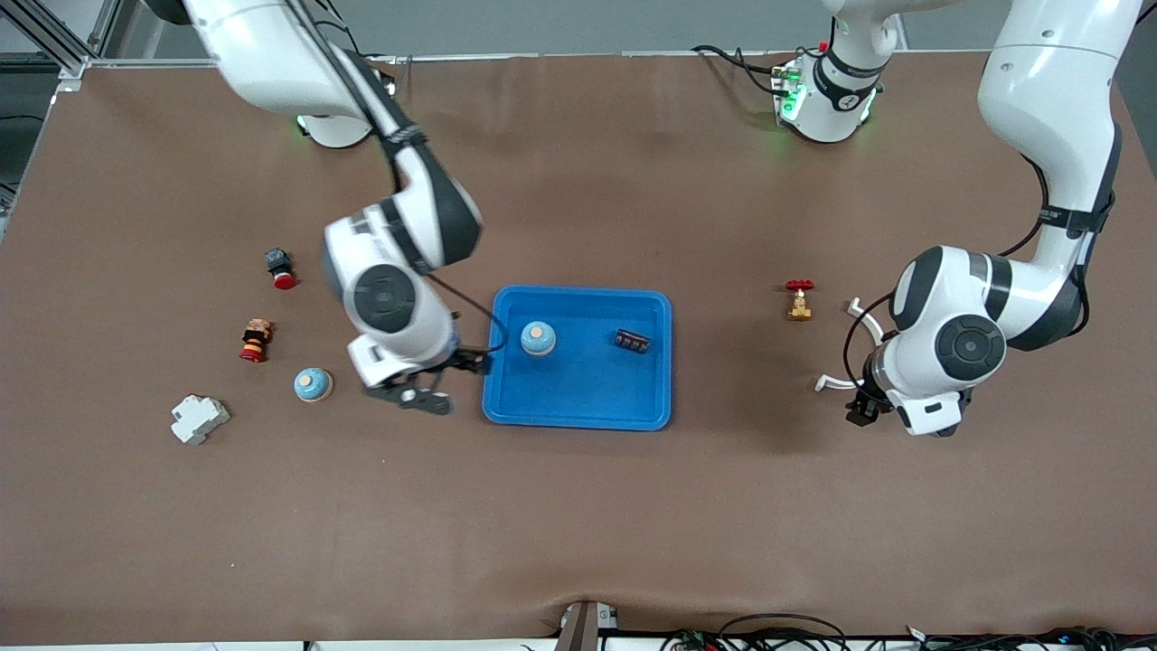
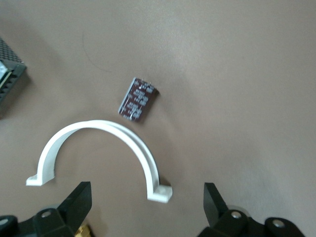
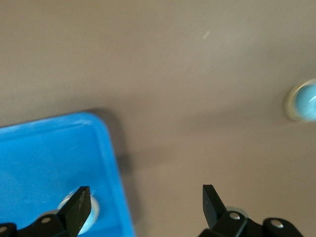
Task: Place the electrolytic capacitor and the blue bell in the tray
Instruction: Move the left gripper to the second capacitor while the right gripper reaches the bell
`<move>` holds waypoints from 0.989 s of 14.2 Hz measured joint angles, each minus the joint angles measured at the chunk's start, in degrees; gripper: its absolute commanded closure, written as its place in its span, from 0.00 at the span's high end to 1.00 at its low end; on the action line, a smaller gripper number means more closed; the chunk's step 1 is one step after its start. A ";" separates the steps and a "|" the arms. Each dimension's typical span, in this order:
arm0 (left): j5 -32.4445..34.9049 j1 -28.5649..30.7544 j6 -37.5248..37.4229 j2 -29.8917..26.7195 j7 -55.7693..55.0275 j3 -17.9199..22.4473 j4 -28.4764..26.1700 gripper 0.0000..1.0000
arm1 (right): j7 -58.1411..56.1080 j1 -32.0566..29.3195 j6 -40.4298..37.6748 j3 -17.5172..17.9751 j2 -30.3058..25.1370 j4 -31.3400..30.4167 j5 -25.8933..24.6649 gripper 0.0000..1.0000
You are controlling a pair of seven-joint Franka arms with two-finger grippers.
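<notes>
beside tray [image 1: 578,411], right fingers [image 3: 78,207] spread, empty

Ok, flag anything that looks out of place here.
Nothing is spilled or broken. One blue bell sits in the tray, a second bell stands on the table outside it, and the capacitor lies flat on the table beside a white clamp.

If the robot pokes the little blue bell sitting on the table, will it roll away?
Probably not. The loose blue bell rests on a wide round base, so it would likely slide rather than roll. Its smooth domed top might slip between jaws. It looks small, so it is probably light.
</notes>
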 measured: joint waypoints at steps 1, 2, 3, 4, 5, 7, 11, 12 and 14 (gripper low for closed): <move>0.12 0.51 1.20 0.68 0.17 0.01 -0.15 1.00 | -3.12 -1.68 0.05 0.00 -1.76 -1.37 0.00 1.00; 0.63 1.04 2.56 1.41 0.57 0.03 -0.42 1.00 | -6.08 -3.06 0.32 0.00 -3.40 -3.00 -0.07 1.00; 1.91 1.72 4.09 2.11 0.95 0.05 -0.86 1.00 | -9.11 -4.22 1.04 0.00 -4.96 -4.97 -0.20 1.00; 3.33 2.71 5.83 2.71 1.07 0.07 -1.49 1.00 | -11.96 -5.40 2.04 0.00 -6.38 -7.05 -0.38 1.00; 4.25 3.95 7.56 3.19 1.39 0.07 -2.29 1.00 | -15.27 -6.91 3.17 -0.02 -7.74 -9.26 -0.47 1.00; 4.72 5.92 9.44 3.77 3.38 0.07 -3.48 1.00 | -22.13 -10.68 5.21 -0.07 -9.72 -12.92 -0.51 1.00; 4.79 7.26 10.41 4.01 7.10 0.06 -4.20 0.92 | -32.14 -17.69 11.72 -0.08 -10.60 -18.16 -1.31 1.00; 4.80 7.42 10.66 4.16 7.62 0.06 -4.45 0.83 | -33.18 -18.51 14.07 -0.07 -10.60 -19.84 -1.58 1.00; 5.94 7.52 11.47 4.96 8.32 0.06 -4.85 0.66 | -34.34 -19.24 19.40 -0.04 -10.58 -23.29 -1.88 1.00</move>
